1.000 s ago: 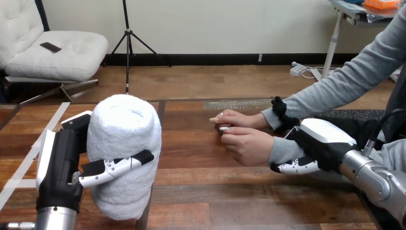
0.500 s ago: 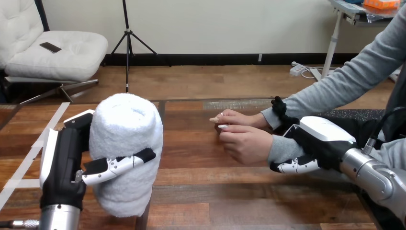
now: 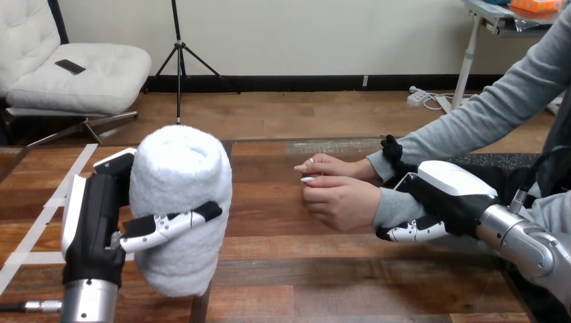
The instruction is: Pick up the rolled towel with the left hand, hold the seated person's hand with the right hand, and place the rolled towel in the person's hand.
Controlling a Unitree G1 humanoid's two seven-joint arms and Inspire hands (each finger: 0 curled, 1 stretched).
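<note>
My left hand (image 3: 94, 222) is shut on the rolled white towel (image 3: 178, 195), thumb across its front, and holds it upright above the table's left part. At the right, my right hand (image 3: 454, 195) sits over the person's grey-sleeved wrist, its fingers (image 3: 411, 232) curled beneath it. The person's nearer hand (image 3: 343, 203) hangs relaxed just past my fingers, palm turned down and inward. Their farther hand (image 3: 333, 166) rests right behind it, touching its fingertips. A wide gap of table separates the towel from both of the person's hands.
The wooden table (image 3: 283, 269) stretches between the towel and the person's hands. White tape strips (image 3: 40, 222) cross its left side. A dark mat (image 3: 498, 161) lies at the far right behind the person's forearms.
My left hand has carried the towel very slightly right. My right hand, with the person's wrist and nearer hand, has shifted a little left.
</note>
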